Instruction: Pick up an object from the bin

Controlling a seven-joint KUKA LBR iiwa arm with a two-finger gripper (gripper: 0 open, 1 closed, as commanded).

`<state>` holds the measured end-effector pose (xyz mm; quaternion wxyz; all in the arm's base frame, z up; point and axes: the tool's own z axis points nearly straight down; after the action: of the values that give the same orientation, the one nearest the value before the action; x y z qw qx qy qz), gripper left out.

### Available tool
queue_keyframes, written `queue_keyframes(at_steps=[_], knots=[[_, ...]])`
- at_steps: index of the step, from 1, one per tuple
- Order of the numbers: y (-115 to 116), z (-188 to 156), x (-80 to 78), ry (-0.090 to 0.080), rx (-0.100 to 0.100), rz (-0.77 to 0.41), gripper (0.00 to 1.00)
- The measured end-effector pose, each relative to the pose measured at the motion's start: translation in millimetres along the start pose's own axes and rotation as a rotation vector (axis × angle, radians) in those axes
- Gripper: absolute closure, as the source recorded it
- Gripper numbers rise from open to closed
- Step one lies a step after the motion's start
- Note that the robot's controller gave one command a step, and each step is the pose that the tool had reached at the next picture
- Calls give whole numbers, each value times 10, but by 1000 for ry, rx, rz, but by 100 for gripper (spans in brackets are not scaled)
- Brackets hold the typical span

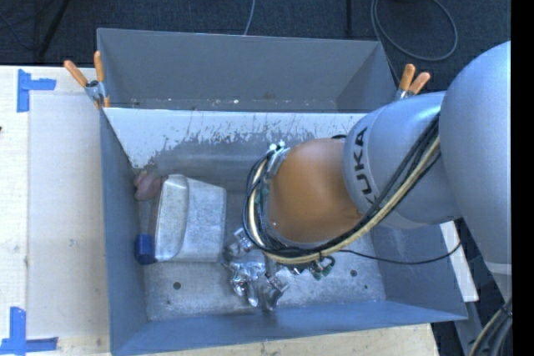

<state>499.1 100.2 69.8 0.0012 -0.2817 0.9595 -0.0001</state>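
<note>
Arm [467, 154] looms in from the right, its orange cover [309, 192] dipping into the bin [250, 79]; gripper [254, 279] is down near the floor by the front wall; clenched or released, can't tell; just left of it lies a grey flat pack [190, 217]; blue cap [144, 247] at the pack's front-left corner; pink lump [148, 183] at its back-left.
</note>
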Motion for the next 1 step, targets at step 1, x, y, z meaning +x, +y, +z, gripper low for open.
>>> queue_keyframes(at_steps=[1], knots=[[1,-32,-22,-7,0,2,100]])
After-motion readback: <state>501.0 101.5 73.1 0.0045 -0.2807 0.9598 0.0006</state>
